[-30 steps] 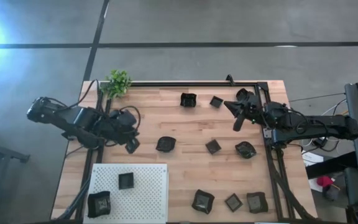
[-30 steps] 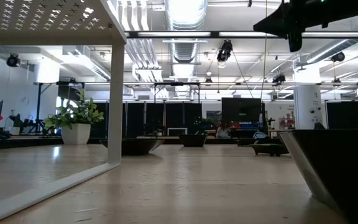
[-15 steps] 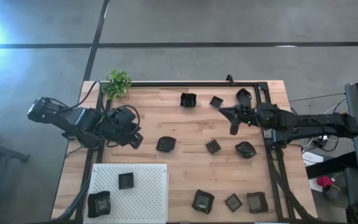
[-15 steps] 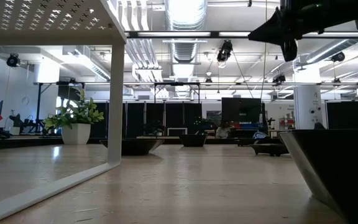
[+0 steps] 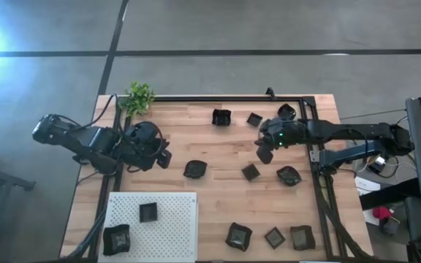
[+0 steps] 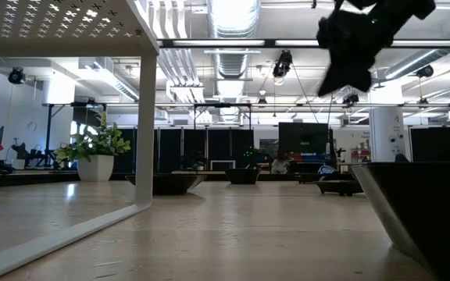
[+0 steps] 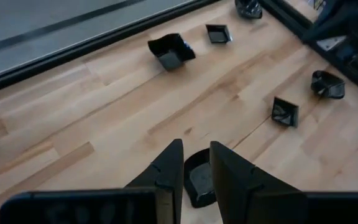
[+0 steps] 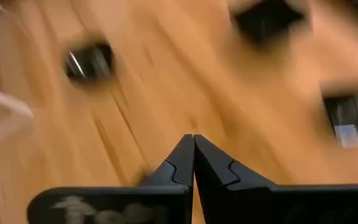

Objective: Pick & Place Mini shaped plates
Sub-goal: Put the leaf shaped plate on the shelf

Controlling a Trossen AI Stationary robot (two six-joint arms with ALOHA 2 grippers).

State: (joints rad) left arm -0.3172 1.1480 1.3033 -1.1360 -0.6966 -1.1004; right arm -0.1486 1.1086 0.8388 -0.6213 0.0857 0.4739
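Several small dark plates lie scattered on the wooden table [image 5: 218, 146]. Three are along the far edge, among them a square one [image 5: 221, 117]. Three sit mid-table: a rounded one [image 5: 195, 169], a square one [image 5: 251, 172] and a wavy one [image 5: 289, 175]. Three more lie near the near edge [image 5: 274, 237]. Two rest on the white perforated board [image 5: 170, 219]. My left gripper [image 5: 163, 157] hovers open just left of the rounded plate [image 7: 197, 183]. My right gripper [image 5: 264, 151] is shut, raised above the table [image 6: 350, 47] near the square mid-table plate.
A small green plant [image 5: 139, 96] stands at the far left corner. A black frame rail [image 5: 232, 98] runs along the far edge and the right side. In the low view a dark plate [image 6: 424, 211] looms close on the right and the raised white board [image 6: 61, 23] on the left.
My right gripper has come down toward the table and moved slightly toward the near edge, tipping its fingers downward. My left gripper has drifted away from the white board toward the far edge and slightly right.
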